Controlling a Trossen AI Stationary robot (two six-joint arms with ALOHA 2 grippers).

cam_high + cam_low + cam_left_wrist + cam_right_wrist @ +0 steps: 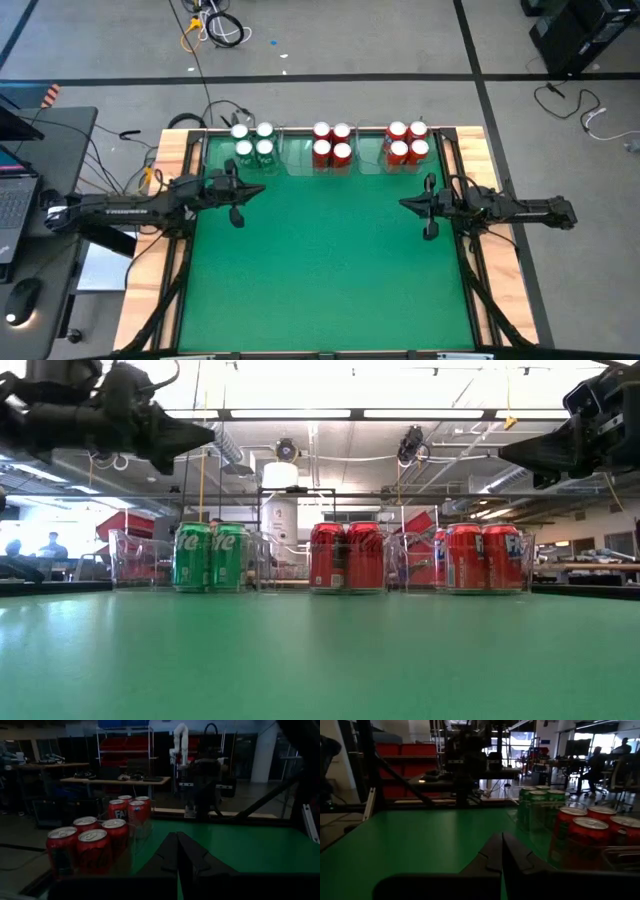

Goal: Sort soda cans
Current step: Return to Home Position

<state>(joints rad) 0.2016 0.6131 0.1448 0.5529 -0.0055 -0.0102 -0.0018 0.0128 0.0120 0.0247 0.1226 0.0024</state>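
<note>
High view over the sorting table: twelve soda cans [347,557] are standing upright in three blocks of four along the far edge of the green table [330,270], silver tops facing the ceiling and long axes running vertical. Four green cans [252,141] are filling the left tray, four red cans [332,144] the middle tray and four further red cans [407,142] the right tray. The three clear trays [140,560] are lining up side by side in a single row. Both dark arms are reaching in level from the table's two sides and hanging above the surface, apart from every can and tray. The left gripper [258,188] is hovering near the green block, on the side away from the far edge. It is pointing toward the table's middle, with its two fingers pressing together and gripping nothing. The right gripper [406,204] is hovering across from it, nearer the front than the right-hand red block. It is pointing back toward the left arm, its fingers likewise meeting with nothing between them.
</note>
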